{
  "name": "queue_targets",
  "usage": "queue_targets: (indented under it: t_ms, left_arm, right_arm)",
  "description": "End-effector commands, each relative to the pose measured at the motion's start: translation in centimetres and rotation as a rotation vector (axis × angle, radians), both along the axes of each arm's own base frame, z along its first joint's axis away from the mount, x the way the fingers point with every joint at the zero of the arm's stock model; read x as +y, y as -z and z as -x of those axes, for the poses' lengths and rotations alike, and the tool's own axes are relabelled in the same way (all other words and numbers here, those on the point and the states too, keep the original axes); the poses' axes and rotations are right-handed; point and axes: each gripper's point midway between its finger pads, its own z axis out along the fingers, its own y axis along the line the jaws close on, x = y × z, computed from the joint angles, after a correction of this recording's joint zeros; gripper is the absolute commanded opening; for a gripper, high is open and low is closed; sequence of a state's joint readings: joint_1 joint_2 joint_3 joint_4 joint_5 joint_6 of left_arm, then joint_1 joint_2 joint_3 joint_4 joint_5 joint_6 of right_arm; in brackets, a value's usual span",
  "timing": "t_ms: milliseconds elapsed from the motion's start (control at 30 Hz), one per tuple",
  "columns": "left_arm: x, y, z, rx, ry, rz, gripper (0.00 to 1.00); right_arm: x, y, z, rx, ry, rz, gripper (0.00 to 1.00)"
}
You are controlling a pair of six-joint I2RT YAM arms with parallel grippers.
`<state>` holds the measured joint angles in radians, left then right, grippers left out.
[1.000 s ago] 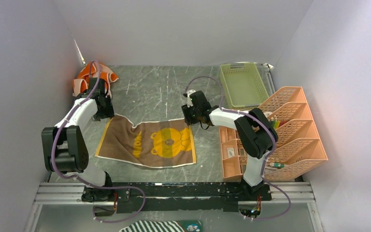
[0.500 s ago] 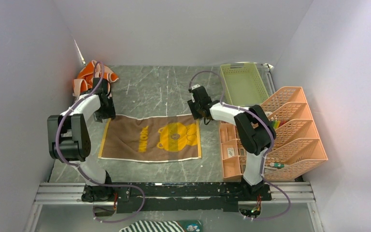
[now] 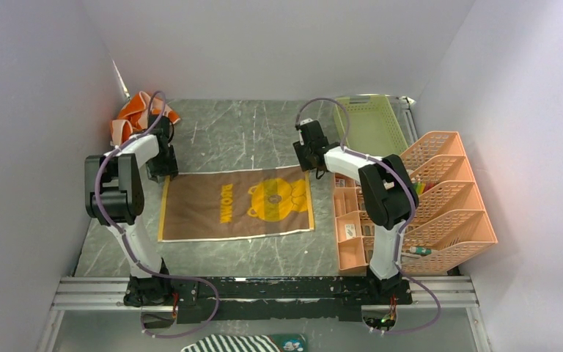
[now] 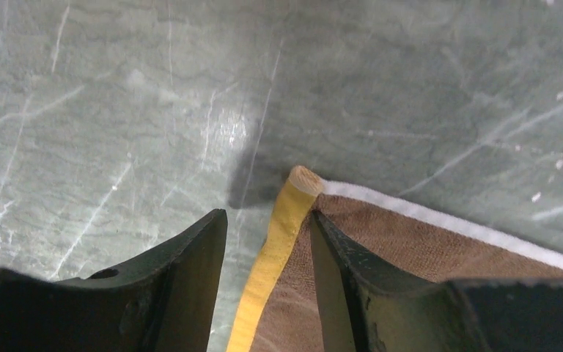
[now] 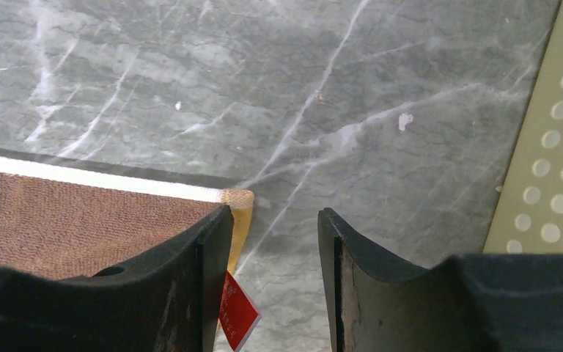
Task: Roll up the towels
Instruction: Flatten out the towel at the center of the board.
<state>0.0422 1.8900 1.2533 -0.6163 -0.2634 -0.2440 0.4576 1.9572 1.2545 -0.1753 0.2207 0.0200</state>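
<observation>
A brown towel point(image 3: 234, 205) with a yellow bear print, a white far edge and yellow side edges lies spread flat between the arms. My left gripper point(image 3: 163, 170) stands at its far left corner. In the left wrist view it point(image 4: 267, 214) is open, with the yellow edge point(image 4: 286, 220) loose between the jaws. My right gripper point(image 3: 309, 163) stands at the far right corner. In the right wrist view it point(image 5: 276, 213) is open, its left finger point(image 5: 205, 249) over the corner and a red tag point(image 5: 238, 312) beside it. An orange and cream towel point(image 3: 135, 117) lies crumpled at the back left.
A pale green basket point(image 3: 370, 128) stands at the back right, close to my right gripper. Orange stacked racks point(image 3: 440, 198) fill the right side. A black-and-white striped cloth point(image 3: 245, 343) lies below the arms' rail. Grey walls close in on three sides.
The right gripper moved toward the back wall and to the right, and the left gripper came down. The brown towel, sagging along its far edge before, now lies flat and sits farther back and to the right.
</observation>
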Motion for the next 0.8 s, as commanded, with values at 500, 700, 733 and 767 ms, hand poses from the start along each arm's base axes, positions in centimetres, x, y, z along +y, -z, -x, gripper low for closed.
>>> queue_targets:
  t_ms: [500,700,733,767]
  left_arm:
    - [0.5,0.9,-6.4,0.000,-0.004,-0.134,0.53]
    - [0.0,-4.0,-7.2,-0.106,0.030,-0.090,0.58]
    - [-0.3,-5.2,-7.4,-0.143,0.048,-0.058,0.59]
    - [-0.6,-6.6,-7.5,-0.188,0.065,-0.021,0.61]
  right_arm:
    - [-1.3,-1.3,-5.9,-0.036,0.027,-0.025,0.48]
    - [0.6,-4.6,-4.1,-0.041,-0.067,-0.249,0.54]
    - [1.1,-4.6,-3.3,-0.019,-0.082,-0.285,0.54]
    - [1.6,-4.4,-2.3,0.007,-0.096,-0.319,0.55]
